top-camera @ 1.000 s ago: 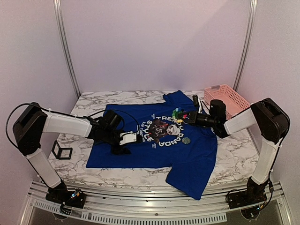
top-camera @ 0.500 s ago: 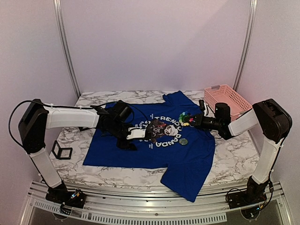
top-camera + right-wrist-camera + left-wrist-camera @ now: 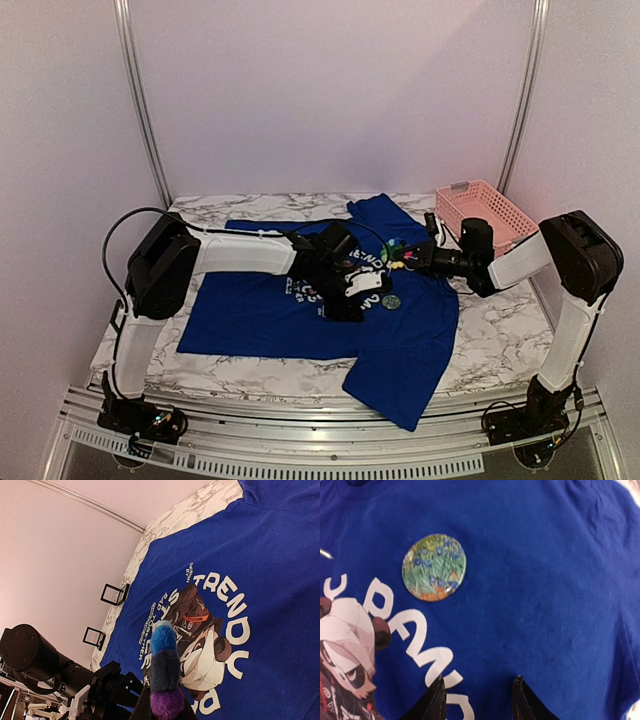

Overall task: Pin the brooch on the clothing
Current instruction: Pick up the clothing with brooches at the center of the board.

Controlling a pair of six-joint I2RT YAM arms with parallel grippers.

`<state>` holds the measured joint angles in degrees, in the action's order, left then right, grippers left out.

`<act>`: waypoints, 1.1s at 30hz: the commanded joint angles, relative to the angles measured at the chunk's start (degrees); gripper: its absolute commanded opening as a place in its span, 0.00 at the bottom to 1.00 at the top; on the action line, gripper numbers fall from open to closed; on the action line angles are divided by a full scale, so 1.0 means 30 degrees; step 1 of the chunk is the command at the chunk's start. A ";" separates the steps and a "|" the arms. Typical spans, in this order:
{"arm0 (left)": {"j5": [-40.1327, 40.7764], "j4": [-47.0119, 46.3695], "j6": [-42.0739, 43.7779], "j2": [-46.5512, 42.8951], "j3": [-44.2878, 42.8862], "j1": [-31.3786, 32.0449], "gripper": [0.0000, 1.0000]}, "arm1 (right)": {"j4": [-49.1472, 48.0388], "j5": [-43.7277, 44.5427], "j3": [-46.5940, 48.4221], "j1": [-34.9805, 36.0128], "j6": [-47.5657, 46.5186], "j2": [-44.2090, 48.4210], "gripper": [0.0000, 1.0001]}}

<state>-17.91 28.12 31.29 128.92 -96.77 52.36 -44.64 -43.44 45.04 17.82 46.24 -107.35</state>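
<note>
Over the print (image 3: 200, 630) on the shirt (image 3: 250, 310), the left gripper (image 3: 477, 692) hangs empty, jaws apart. Just right of the print lies a disc (image 3: 434, 567). Beyond the print, the right gripper (image 3: 408, 256) pinches the brooch (image 3: 392, 250) aloft; so close, the two might collide or drag the cloth.

T-shirt (image 3: 545, 580): blue knit cloth, matt, soft creases. White lettering (image 3: 420, 650) printed flat, smooth. Round badge (image 3: 434, 567): glossy, small glare spot. Brooch (image 3: 165, 670): petals look fuzzy, felt-like, matt. Tabletop (image 3: 500, 330): marble-look, smooth w/ slight sheen. Basket (image 3: 485, 212): pink plastic lattice. Frame rails (image 3: 140, 100): bare metal, satin.
</note>
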 commanded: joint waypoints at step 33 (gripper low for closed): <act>-0.1300 0.3056 -0.3125 0.2507 -0.5419 -0.0079 0.35 | 0.1942 0.0298 0.0545 0.1002 0.0456 -0.1048 0.00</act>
<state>-21.30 34.72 19.77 134.82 -112.33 52.12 -39.64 -42.81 46.50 20.60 46.72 -110.24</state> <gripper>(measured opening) 0.280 0.074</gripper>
